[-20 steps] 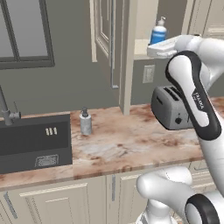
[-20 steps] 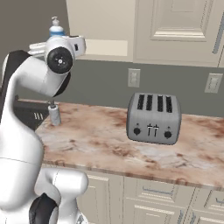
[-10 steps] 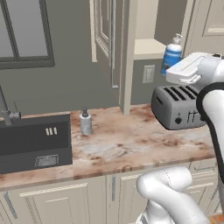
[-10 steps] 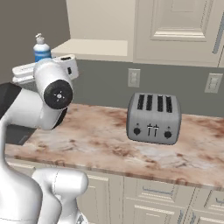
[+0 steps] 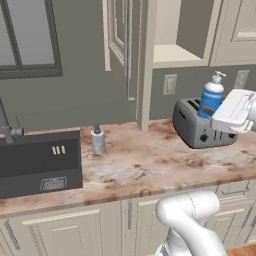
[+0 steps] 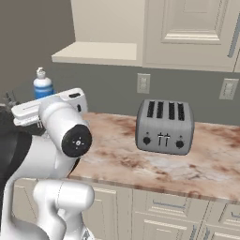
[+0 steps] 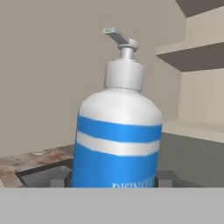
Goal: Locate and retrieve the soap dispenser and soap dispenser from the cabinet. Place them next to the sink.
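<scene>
Two bottles matter here: your gripper [image 7: 113, 181] is clenched around the blue soap dispenser [image 5: 211, 98], carrying it upright in the air in front and to the left of the toaster [image 5: 200, 125] so the white pump stays on top, while the grey soap dispenser [image 5: 97, 139] already stands on the marbled worktop [image 5: 150, 165] just beside the sink [image 5: 37, 162]. You hold a smooth, round-shouldered plastic bottle with a white band; the shelf of the cabinet [image 5: 175, 52] is plain beige.

Between the sink [image 5: 40, 162] and the toaster [image 5: 200, 127] the table [image 5: 150, 165] lies open. Just beside the sink stands one obstacle (the grey soap dispenser [image 5: 97, 140]).
</scene>
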{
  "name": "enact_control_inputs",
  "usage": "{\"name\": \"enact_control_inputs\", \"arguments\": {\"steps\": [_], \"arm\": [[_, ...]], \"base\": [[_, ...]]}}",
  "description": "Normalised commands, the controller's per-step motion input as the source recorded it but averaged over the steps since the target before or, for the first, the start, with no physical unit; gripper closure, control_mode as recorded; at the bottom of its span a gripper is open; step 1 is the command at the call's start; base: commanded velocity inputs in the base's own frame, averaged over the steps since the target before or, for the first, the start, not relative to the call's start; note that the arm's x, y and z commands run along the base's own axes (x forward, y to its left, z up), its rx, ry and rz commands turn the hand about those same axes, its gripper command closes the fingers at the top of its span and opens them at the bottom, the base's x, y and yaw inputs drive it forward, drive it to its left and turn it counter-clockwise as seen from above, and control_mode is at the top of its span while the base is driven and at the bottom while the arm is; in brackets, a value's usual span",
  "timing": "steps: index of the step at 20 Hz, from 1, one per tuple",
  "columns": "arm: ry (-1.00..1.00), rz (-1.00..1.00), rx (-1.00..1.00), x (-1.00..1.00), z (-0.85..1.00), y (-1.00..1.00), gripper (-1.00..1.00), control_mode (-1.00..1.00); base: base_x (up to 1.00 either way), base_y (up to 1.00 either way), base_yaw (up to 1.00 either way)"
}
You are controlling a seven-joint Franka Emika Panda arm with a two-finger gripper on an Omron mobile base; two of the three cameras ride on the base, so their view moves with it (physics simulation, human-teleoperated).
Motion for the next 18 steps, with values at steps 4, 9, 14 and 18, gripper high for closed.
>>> {"name": "enact_control_inputs", "arguments": {"steps": [4, 9, 14, 18], "arm": [[0.01, 0.2, 0.08, 0.19, -0.74, 0.04, 1.0, -1.0], [-0.01, 0.27, 0.01, 0.2, -0.86, 0.24, 1.0, -1.0], [-0.09, 0.27, 0.0, 0.59, -0.68, 0.17, 1.0, -1.0], [-0.21, 0.25, -0.03, 0.6, -0.63, 0.25, 1.0, -1.0]], "base": [[0.0, 0.0, 0.0], [0.0, 0.0, 0.0], [0.0, 0.0, 0.0], [0.0, 0.0, 0.0]]}}
